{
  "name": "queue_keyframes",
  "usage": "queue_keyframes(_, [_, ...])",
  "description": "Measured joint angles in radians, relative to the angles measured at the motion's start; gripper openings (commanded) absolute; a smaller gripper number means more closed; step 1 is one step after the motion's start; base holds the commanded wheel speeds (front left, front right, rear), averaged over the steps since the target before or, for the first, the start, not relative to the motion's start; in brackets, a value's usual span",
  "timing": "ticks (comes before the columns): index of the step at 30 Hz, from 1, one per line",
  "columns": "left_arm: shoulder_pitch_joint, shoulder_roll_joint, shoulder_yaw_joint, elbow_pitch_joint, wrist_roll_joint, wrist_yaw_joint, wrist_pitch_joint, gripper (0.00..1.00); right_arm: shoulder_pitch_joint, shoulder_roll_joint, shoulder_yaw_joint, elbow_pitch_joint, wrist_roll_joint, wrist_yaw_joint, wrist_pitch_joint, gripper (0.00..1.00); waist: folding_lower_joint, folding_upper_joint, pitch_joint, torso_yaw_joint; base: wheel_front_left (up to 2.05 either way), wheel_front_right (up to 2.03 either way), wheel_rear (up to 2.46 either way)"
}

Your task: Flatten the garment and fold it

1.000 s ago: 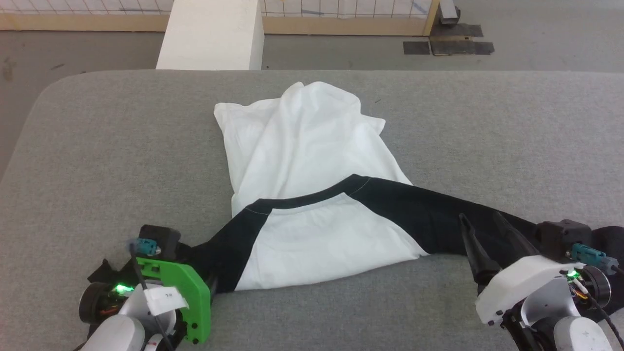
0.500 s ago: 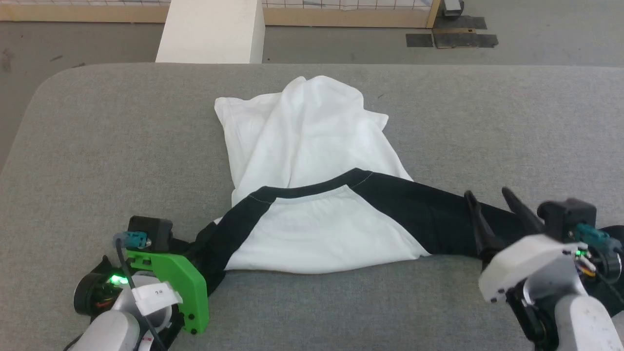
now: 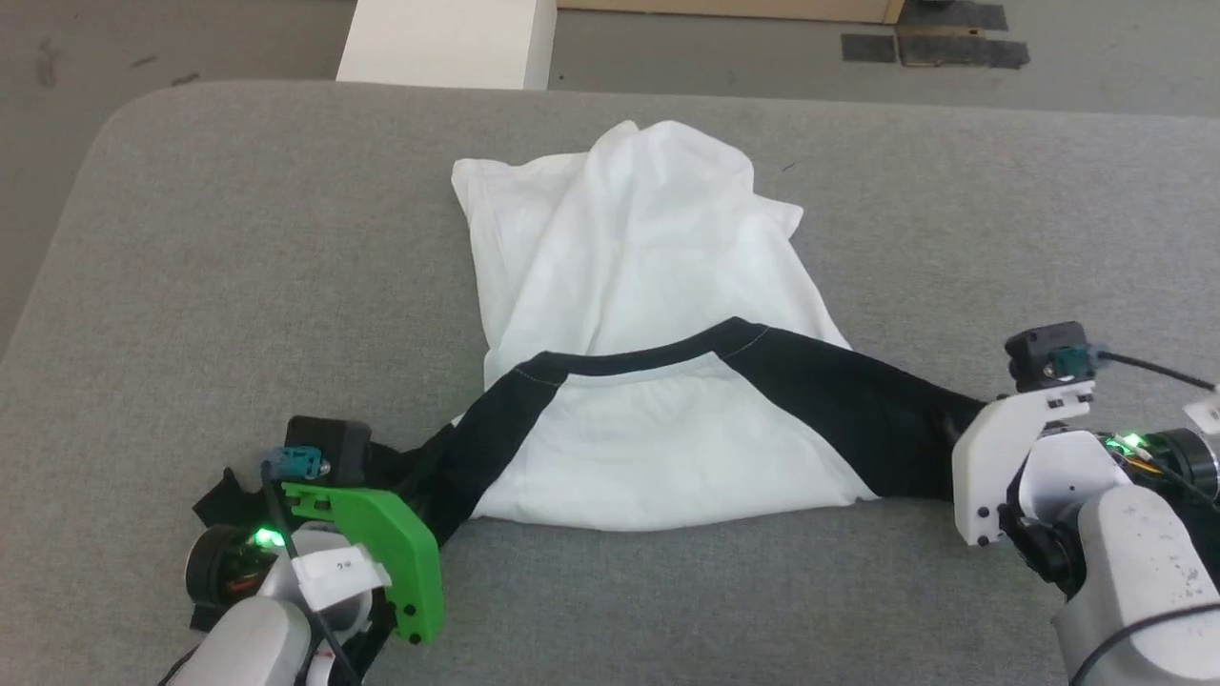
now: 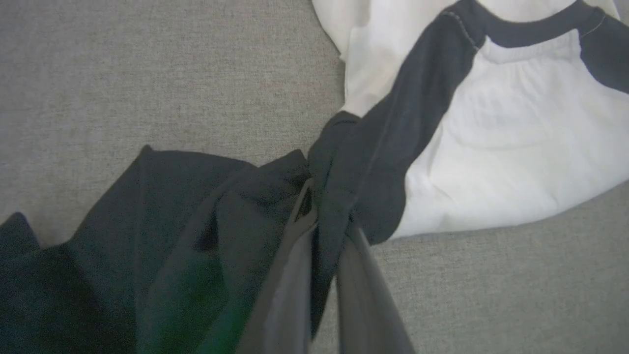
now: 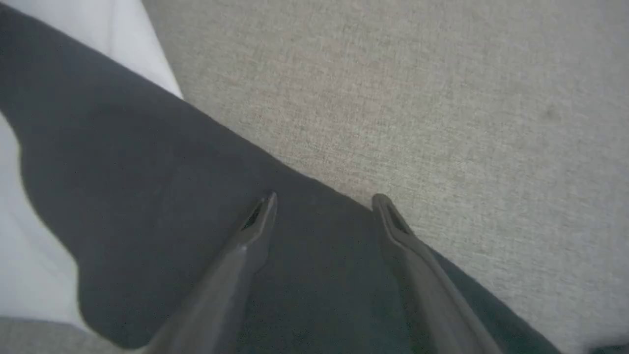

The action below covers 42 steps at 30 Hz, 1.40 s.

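A white T-shirt [image 3: 648,286] with black sleeves lay rumpled mid-worktop [image 3: 238,238], one sleeve drawn near left and the other near right. The left pincer [image 4: 324,216] was clenched on the left sleeve [image 4: 147,221]. The right pincer [image 5: 324,199] was released, fingers spread over the right sleeve [image 5: 147,172].

The soft white T-shirt with black sleeves [image 3: 658,438] lies wrinkled on the grey fabric desk [image 3: 238,238], both sleeves stretched out sideways.
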State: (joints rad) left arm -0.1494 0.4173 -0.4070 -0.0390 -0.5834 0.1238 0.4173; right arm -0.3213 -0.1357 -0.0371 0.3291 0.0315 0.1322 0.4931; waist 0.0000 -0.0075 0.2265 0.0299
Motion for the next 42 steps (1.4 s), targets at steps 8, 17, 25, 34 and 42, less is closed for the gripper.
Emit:
queue_keyframes(8, [-0.022, -0.009, -0.008, 0.013, 0.0, -0.007, -0.009, 0.0, -0.074, -0.049, 0.086, 0.062, 0.044, 0.0, 0.155, 0.85, 0.0, 0.0, 0.033, 0.014, 0.0, 0.0, 0.0])
queue_keyframes(17, [-0.021, -0.014, -0.007, 0.032, -0.007, -0.009, -0.051, 0.0, -0.036, -0.067, 0.122, 0.022, 0.078, 0.0, 0.041, 0.0, 0.0, 0.0, 0.015, 0.007, 0.0, 0.0, 0.0])
queue_keyframes(25, [-0.009, -0.013, 0.02, 0.034, -0.005, -0.009, -0.148, 0.0, 0.066, -0.016, 0.067, -0.082, 0.075, 0.0, -0.206, 0.0, 0.0, 0.0, -0.037, -0.019, 0.0, 0.0, 0.0])
queue_keyframes(34, [0.046, -0.011, 0.068, -0.015, -0.017, -0.008, -0.24, 0.0, 0.231, 0.047, -0.014, -0.264, 0.084, 0.0, -0.263, 0.0, 0.0, 0.0, -0.105, -0.07, 0.0, 0.0, 0.0])
queue_keyframes(42, [0.048, -0.005, 0.113, -0.12, -0.068, -0.033, -0.284, 0.0, 0.263, 0.043, -0.028, -0.431, 0.088, 0.0, -0.208, 0.0, 0.0, 0.0, -0.136, -0.123, 0.0, 0.0, 0.0])
